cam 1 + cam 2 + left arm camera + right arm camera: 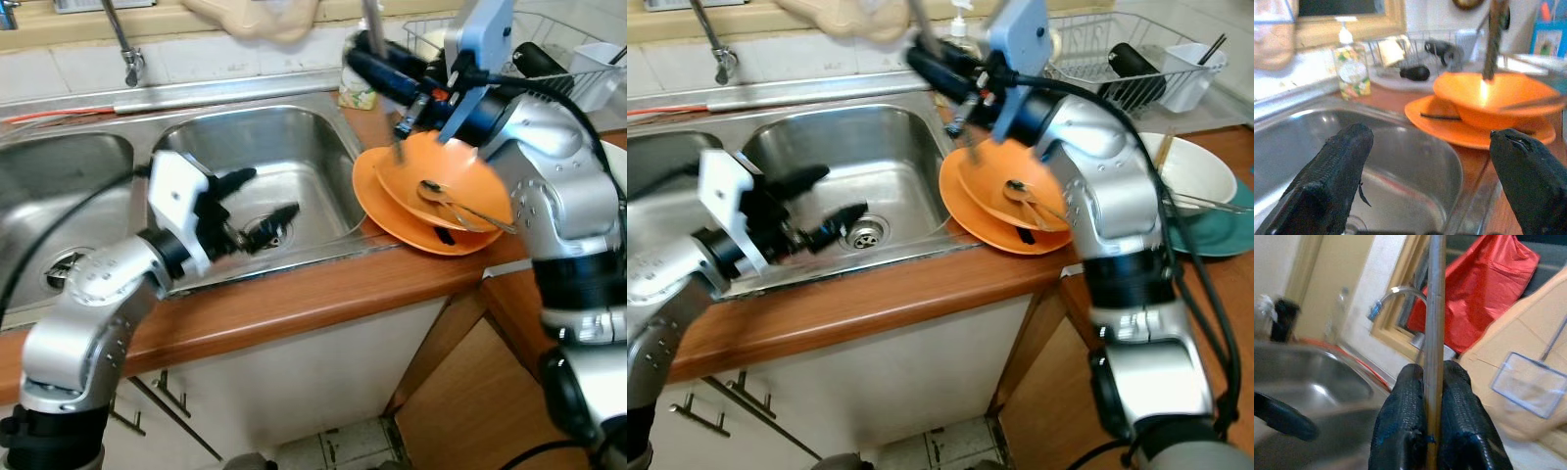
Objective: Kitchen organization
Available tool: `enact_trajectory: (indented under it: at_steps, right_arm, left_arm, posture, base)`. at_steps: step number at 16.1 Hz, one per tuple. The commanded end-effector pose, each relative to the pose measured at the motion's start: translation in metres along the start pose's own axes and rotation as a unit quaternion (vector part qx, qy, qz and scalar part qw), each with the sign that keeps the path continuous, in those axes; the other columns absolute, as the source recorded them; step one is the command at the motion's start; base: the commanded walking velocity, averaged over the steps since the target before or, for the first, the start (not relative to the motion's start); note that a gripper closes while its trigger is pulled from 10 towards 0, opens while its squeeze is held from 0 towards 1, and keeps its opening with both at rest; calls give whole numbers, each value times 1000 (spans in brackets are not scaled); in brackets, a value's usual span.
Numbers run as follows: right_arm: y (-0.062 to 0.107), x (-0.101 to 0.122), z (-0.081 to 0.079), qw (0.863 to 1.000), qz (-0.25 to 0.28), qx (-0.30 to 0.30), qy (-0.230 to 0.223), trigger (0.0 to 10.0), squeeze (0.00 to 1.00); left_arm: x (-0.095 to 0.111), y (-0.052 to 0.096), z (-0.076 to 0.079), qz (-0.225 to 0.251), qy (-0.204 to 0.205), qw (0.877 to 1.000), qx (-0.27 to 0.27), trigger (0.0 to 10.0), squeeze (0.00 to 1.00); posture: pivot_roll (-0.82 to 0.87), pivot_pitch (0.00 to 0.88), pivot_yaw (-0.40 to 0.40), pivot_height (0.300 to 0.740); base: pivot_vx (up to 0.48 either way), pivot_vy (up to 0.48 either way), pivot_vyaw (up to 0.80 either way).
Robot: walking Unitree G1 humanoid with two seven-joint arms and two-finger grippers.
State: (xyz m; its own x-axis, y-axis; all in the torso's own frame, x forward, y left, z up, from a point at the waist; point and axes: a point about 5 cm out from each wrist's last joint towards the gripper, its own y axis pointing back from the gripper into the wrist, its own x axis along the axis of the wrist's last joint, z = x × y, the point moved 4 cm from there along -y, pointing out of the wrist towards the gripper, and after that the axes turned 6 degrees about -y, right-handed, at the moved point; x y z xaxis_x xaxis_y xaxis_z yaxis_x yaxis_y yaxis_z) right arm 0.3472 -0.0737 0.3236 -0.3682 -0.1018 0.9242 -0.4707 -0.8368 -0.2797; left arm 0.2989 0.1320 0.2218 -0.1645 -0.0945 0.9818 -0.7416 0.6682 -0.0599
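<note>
Between right gripper (1433,431) jaws, wrist view reveals a pinched utensil handle (1434,333)

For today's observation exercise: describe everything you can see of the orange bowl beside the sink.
The orange bowl is shallow, smooth and glossy, plastic by its look. It sits slightly tilted on an orange plate on the wooden counter, just right of the right-hand sink basin. A metal spoon lies inside it, and a dark utensil pokes out between bowl and plate. The right hand, shut on a thin stick, hangs above its far rim.
</note>
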Motion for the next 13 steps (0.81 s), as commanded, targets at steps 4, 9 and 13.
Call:
enact_trajectory:
  at_steps: [4, 9, 13]
  right_arm:
    - [4, -1, -32, 995, 4, -14, -94, 0, 0]
    - [11, -27, -76, 987, -38, 16, -158, 0, 0]
    - [16, -52, -98, 980, -94, 36, -169, 0, 0]
  left_arm:
    - [26, 9, -13, 65, 73, 995, -3, 10000, 0]
    - [40, 20, -11, 95, 120, 987, -55, 10000, 490]
    - [51, 18, 4, 126, 192, 966, -118, 10000, 0]
  posture:
    - [3, 0, 61, 740]
    - [19, 0, 56, 740]
    - [25, 0, 55, 740]
  base:
    - [0, 0, 0]
    - [0, 0, 0]
    - [0, 0, 0]
